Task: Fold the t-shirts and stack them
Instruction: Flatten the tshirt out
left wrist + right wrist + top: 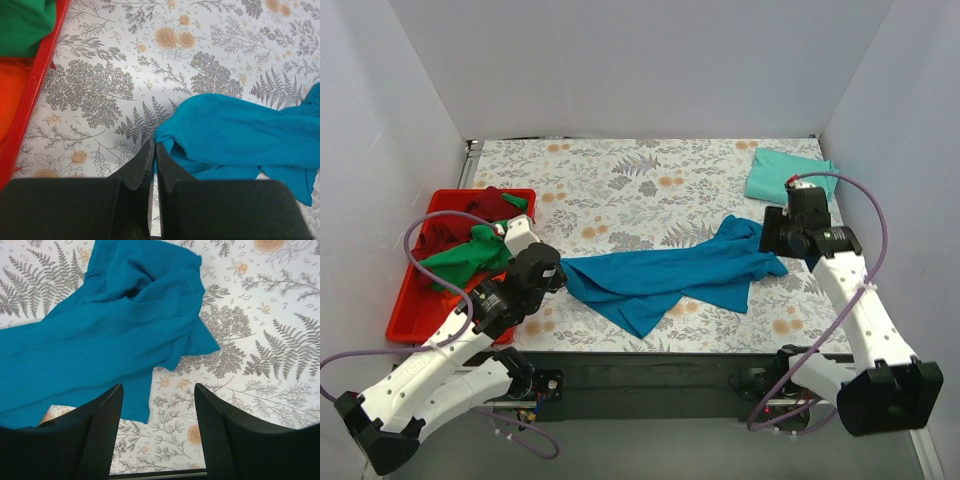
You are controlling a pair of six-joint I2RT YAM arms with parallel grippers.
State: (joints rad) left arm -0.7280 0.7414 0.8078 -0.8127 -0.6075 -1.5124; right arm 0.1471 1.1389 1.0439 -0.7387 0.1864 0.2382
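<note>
Closest to the lens in the left wrist view: left jaws, clenched tip to tip, w/ the left end of the blue t-shirt [240, 130] touching them; can't tell if any cloth is actually pinched. Right jaws are released, wide apart, hanging over the desk [620, 170] just beside the shirt's right end, nothing betw. them. Shirt lies bunched & twisted across the desk's near middle, strung out betw. my two arms, not flat, no fold in it yet. Mint t-shirt [788, 175] looks folded at the far right corner; I take that as the stack spot. Bright green t-shirt, orange t-shirt & dark red t-shirt [480, 205] are heaped in the red tray [405, 315] at left, so approx one of five done. Step now, as I read it: flatten the blue one. To do it well, right jaws should drop onto a hem or shoulder corner, not the wad, then both sides pull apart low over the desk till sleeves lie out, before any fold. Risk: pulling too far drags cloth off the near edge.
</note>
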